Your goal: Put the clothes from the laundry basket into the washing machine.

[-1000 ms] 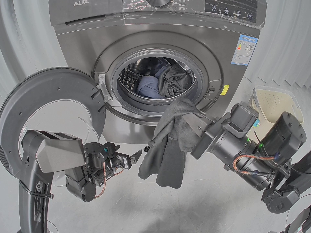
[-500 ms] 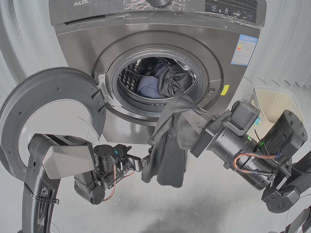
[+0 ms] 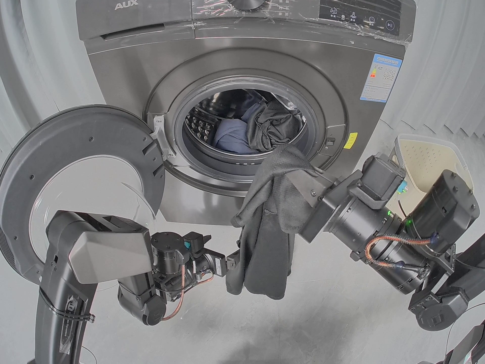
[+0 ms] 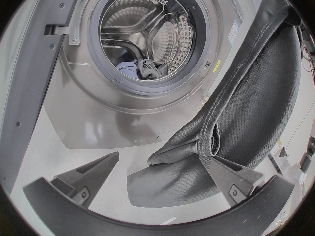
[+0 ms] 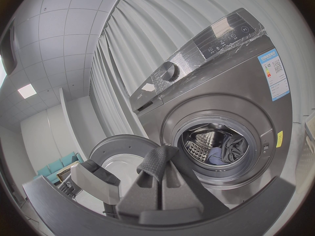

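A dark grey garment (image 3: 268,218) hangs in front of the washing machine (image 3: 151,61), just below the drum opening (image 3: 242,122). My right gripper (image 3: 298,180) is shut on its top edge; the right wrist view shows the cloth (image 5: 157,159) pinched between the closed fingers (image 5: 147,187). My left gripper (image 3: 232,261) is low by the garment's hanging end, open, with the lower fold (image 4: 170,181) lying between its fingers (image 4: 95,169). A blue item (image 3: 232,135) and a dark item (image 3: 273,125) lie inside the drum.
The round door (image 3: 76,163) stands swung open at the left, right behind my left arm. A cream laundry basket (image 3: 429,160) sits on the floor at the right, beside the machine. Bare grey floor (image 3: 283,324) lies below the garment.
My left gripper has moved right, from clear of the garment to its hanging lower end. My right gripper has held the garment's top in place.
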